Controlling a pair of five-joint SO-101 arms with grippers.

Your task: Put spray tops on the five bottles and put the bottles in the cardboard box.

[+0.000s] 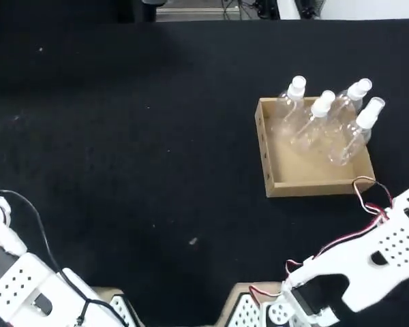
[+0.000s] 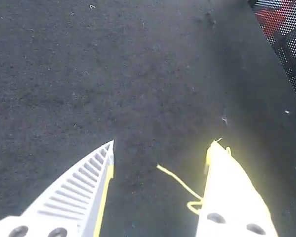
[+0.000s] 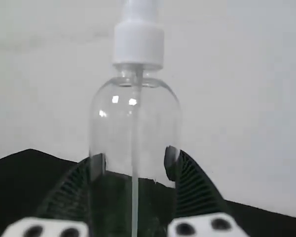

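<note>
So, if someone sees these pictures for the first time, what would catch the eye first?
Probably the clear bottle with its white spray top, held upright in the right gripper against a pale background. Next comes the cardboard box at the right of the black table in the high view, with four capped bottles crowded toward its far side. The left gripper hangs open over the table.

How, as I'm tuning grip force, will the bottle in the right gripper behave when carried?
The bottle looks empty, probably light. Its smooth round wall may slip or twist in the right gripper. Tall and narrow under its spray top, it could tip when set down.
</note>
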